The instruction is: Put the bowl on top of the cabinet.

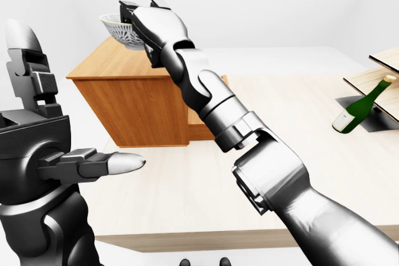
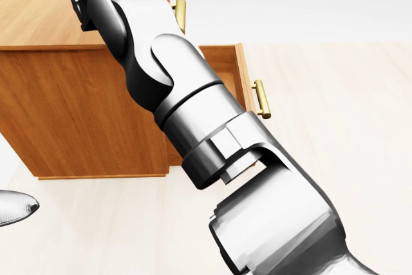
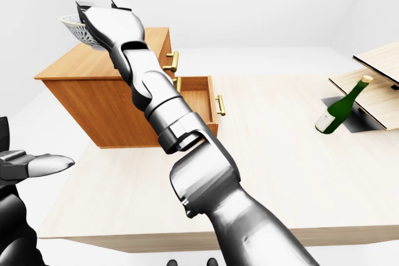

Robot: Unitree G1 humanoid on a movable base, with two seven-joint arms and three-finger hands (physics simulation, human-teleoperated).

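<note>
Right robot hand around one bowl over one cabinet.

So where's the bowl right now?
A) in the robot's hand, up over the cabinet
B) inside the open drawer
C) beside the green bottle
A: the right hand grips the bowl over the top of the cabinet.

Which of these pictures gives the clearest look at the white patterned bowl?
The left-eye view: most of the bowl shows there, rim and patterned side, gripped by the right robot hand above the cabinet. The right-eye view shows a good part of it too, beside that hand; the head view crops it at the top-left corner.
</note>
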